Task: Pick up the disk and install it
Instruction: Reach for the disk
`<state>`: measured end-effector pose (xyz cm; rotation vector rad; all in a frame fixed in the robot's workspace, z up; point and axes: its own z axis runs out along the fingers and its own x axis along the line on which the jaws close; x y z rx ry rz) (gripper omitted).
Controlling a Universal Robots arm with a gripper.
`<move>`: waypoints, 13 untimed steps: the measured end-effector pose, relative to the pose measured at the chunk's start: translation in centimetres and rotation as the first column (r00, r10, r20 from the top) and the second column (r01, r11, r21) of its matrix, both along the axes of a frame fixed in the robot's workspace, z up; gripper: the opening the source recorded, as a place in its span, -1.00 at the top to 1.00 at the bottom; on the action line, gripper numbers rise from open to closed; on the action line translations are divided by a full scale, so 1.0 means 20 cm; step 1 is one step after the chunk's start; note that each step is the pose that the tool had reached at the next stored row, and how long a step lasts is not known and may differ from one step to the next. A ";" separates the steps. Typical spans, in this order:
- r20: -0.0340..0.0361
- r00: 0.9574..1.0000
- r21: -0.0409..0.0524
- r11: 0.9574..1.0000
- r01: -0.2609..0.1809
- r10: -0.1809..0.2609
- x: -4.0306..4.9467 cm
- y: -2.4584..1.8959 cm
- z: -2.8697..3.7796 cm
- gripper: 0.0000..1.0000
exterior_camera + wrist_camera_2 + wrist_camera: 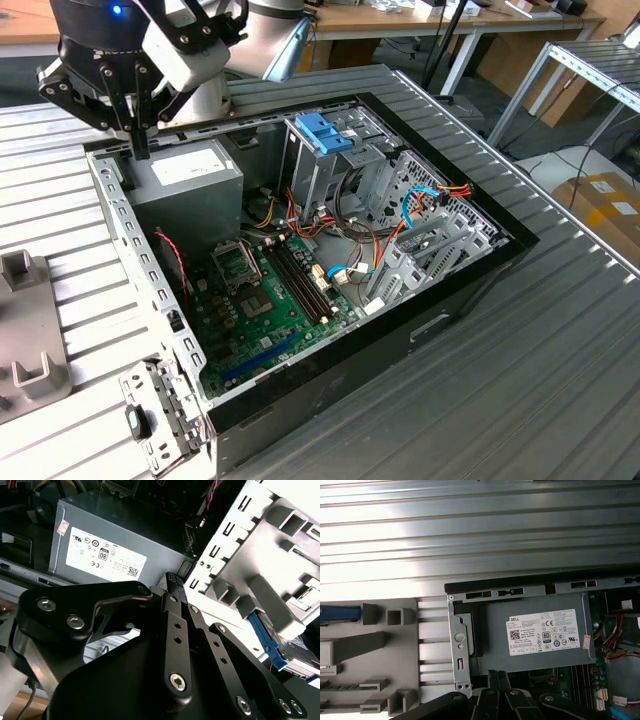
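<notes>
A ribbed metal bench [560,380] carries an open computer case [470,290]. In the exterior view the black claw [138,150] hangs at eleven o'clock over the case's corner, above the boxy grey supply [190,185]. Its slim fingers are pressed together and hold nothing. The disk [296,652], flat grey metal with a blue plastic rail, lies well apart from the claw in a moulded grey tray [25,300] at nine o'clock, outside the case.

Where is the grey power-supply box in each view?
Exterior view: power-supply box in the case's corner, exterior view's left, near the gripper.
First wrist view: the box just past the gripper.
Second wrist view: the box just past the gripper.
Shared landmark: its white label.
</notes>
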<state>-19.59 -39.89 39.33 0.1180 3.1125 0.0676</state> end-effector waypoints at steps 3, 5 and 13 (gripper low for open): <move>0.000 1.000 0.000 1.000 0.000 0.000 -0.009 0.000 0.000 0.80; 0.000 1.000 0.000 1.000 0.000 0.000 -0.016 0.000 0.000 0.80; 0.000 1.000 0.000 1.000 0.000 0.000 -0.040 0.000 0.000 0.80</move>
